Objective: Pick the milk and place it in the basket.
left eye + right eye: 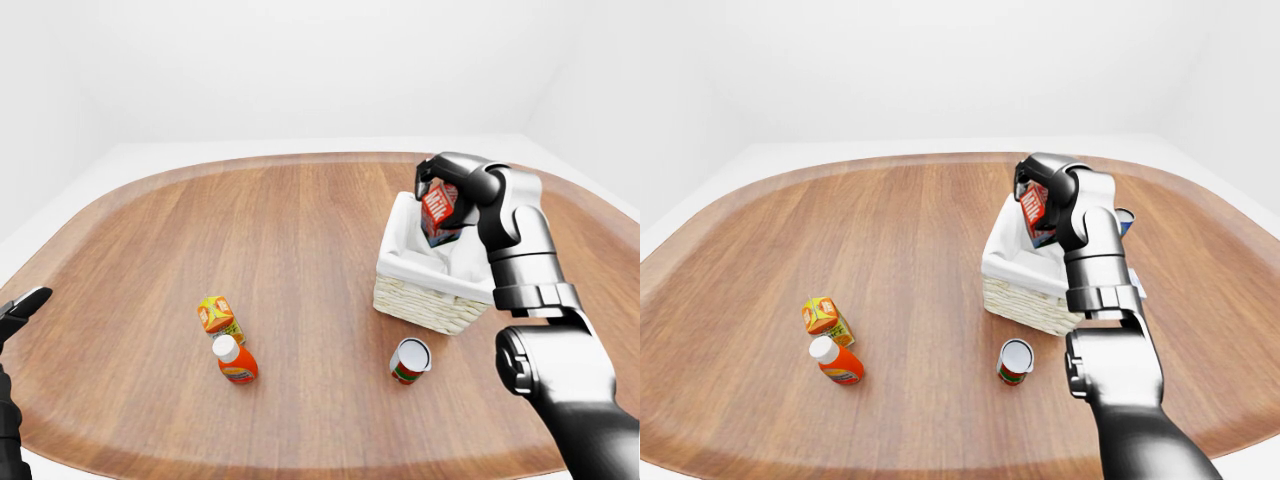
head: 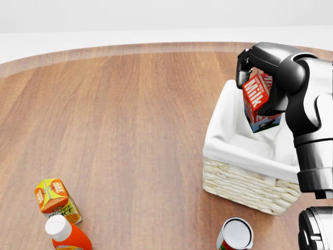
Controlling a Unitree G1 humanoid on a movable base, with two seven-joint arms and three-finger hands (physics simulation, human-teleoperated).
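Observation:
A red milk carton [image 2: 258, 99] with white lettering hangs tilted over the white-lined wicker basket [image 2: 244, 179] at the right of the head view. Its blue lower end dips inside the basket's rim. My right hand [image 2: 256, 73] is shut on the carton's upper part, the dark fingers curling over its top. The forearm [image 2: 312, 130] rises along the right edge. In the left-eye view, my left hand [image 1: 20, 310] shows only as a dark tip at the far left edge, far from everything; its fingers cannot be read.
An orange juice carton [image 2: 56, 200] and an orange bottle with a white cap [image 2: 66, 234] stand at the lower left of the head view. A can [image 2: 235, 235] stands just below the basket. The round wooden table [image 2: 119, 120] stretches between them.

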